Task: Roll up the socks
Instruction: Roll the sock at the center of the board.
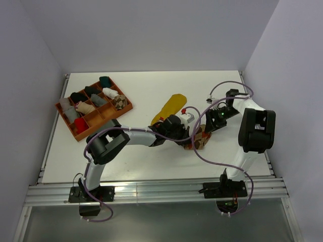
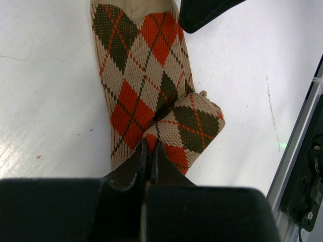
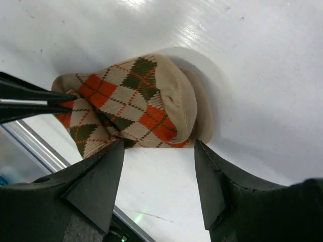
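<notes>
An orange-brown-cream argyle sock (image 2: 146,75) lies on the white table, its near end folded over into a loose bundle (image 3: 136,101). My left gripper (image 2: 150,146) is shut on the folded end's edge. In the right wrist view the left fingers (image 3: 35,98) pinch the knit from the left. My right gripper (image 3: 159,143) is open just beside the sock's cream cuff, touching nothing. From above, the argyle sock (image 1: 201,140) sits between the left gripper (image 1: 191,136) and the right gripper (image 1: 209,126). A mustard yellow sock (image 1: 170,107) lies flat behind them.
An orange-brown compartment tray (image 1: 75,132) stands at the left, holding several small sock bundles in black, grey, white, teal and red, plus one brown patterned bundle (image 1: 119,101). A metal rail (image 1: 151,189) runs along the table's near edge. Grey walls enclose the table.
</notes>
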You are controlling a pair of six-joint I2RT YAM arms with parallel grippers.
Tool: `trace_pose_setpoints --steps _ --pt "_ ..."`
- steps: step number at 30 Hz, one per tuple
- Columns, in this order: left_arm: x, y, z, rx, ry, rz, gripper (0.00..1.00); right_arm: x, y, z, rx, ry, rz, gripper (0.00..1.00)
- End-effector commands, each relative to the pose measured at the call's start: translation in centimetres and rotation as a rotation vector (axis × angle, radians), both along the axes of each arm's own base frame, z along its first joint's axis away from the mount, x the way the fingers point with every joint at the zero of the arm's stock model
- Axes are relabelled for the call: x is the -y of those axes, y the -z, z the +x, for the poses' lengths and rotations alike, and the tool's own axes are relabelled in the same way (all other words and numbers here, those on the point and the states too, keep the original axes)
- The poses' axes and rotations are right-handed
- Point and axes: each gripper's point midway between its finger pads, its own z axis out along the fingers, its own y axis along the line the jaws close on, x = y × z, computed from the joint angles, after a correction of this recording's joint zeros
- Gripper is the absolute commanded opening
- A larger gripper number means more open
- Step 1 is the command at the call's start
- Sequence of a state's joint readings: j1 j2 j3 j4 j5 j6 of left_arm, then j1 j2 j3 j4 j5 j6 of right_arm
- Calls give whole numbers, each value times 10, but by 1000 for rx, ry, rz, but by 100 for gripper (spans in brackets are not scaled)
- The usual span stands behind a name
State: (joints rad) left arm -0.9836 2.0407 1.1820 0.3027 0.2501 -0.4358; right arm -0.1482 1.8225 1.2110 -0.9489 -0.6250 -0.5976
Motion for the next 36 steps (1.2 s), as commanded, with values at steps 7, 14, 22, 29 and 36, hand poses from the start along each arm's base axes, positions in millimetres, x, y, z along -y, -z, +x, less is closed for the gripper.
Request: trace_pose_setpoints --steps 7,14,22,29,36 --pt "-16 13 0 -2 -38 66 0 13 12 10 -1 122 -89 66" --pt "-17 9 0 9 -43 56 0 17 23 12 -51 147 -106 67" --pt "-17 5 2 16 -53 56 0 17 28 24 -72 153 -126 41" --pt "-19 -2 7 41 -61 96 0 3 28 43 -55 95 -161 31" --pt "-15 -5 9 63 -63 141 0 -13 24 81 -19 69 -202 24"
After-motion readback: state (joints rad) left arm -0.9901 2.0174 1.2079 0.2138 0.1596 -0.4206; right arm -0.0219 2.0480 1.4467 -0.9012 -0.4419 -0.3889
